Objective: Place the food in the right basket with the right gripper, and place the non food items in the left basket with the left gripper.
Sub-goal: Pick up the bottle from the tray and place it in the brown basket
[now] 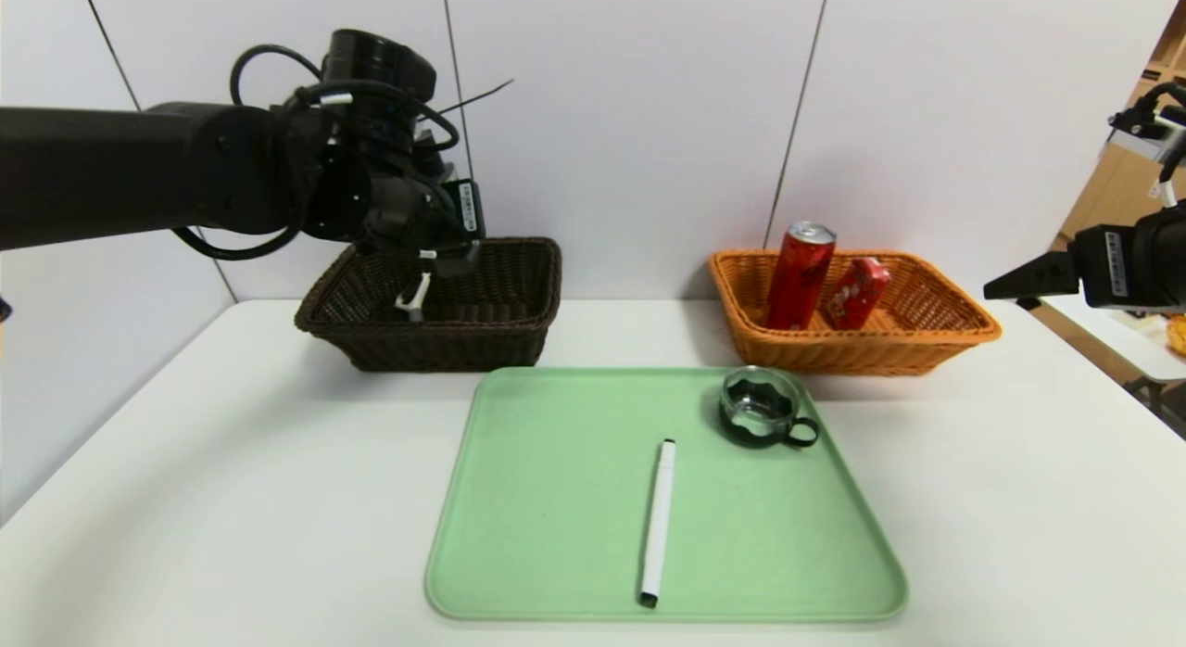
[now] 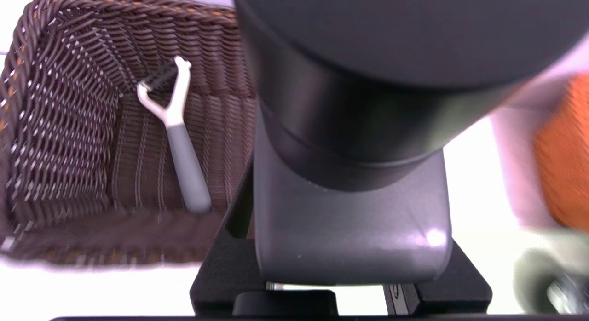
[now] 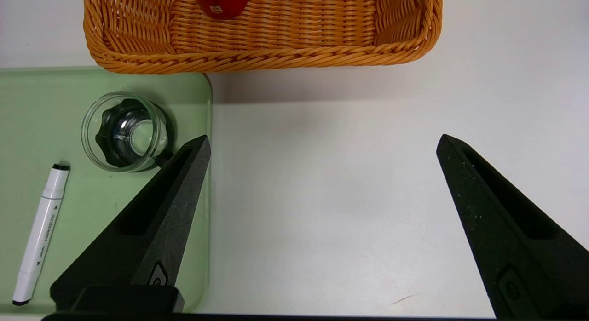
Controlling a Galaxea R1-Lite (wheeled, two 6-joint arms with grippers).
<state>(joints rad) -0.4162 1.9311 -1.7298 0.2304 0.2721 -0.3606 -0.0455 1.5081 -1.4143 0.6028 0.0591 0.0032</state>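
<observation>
At the upper left of the head view, the left gripper (image 1: 435,258) hangs over the dark brown left basket (image 1: 519,336), clenched on the black bottle (image 2: 368,105) that fills its wrist view. A white peeler (image 2: 177,128) lies inside that basket. At the right edge, the right gripper (image 3: 322,146) hovers with jaws spread wide, released. The red can (image 1: 799,276) and red carton (image 1: 857,293) rest in the orange right basket (image 1: 945,336). On the green tray (image 1: 547,499) at lower centre lie the marker (image 1: 658,522) and, well apart, the glass cup (image 1: 762,406).
</observation>
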